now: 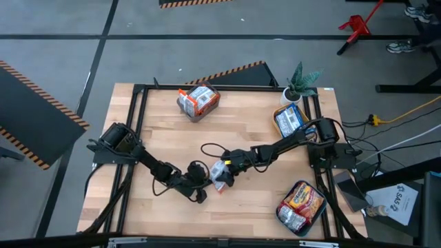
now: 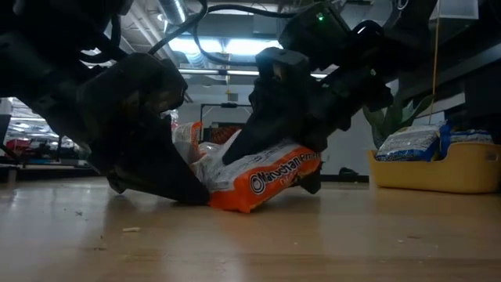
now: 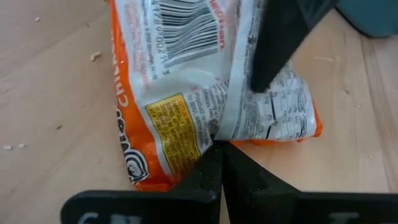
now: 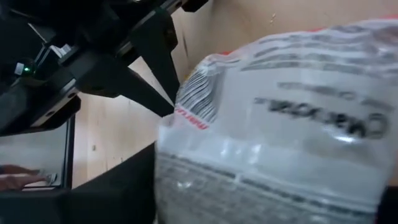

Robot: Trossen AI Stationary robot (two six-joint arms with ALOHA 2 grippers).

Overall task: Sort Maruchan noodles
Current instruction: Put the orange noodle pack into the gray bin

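The left gripper [image 3: 219,163] has its two fingers pressed together, pinching the back seam of an orange-and-white noodle packet [image 1: 220,172] that lies just below the centre of the high view. From the right of that frame the right gripper [image 1: 230,165] reaches to the same packet; its jaws stand spread on either side of the packet, one finger [image 3: 277,46] lying across the printed back, and whether they clamp it yet I cannot tell. In the low view the packet sits tilted, one edge on the wooden table [image 1: 165,124] and the other lifted between the two grippers.

Further out, three containers already hold packets: a grey one [image 1: 198,102] at top centre with orange-white packets, a yellow one [image 1: 289,118] at upper right with blue-white ones beside a small potted plant [image 1: 300,81], and one [image 1: 301,204] at lower right with orange-yellow ones. No other loose packet shows on the table, so the sorting looks nearly finished; this one appears to be the last to place.
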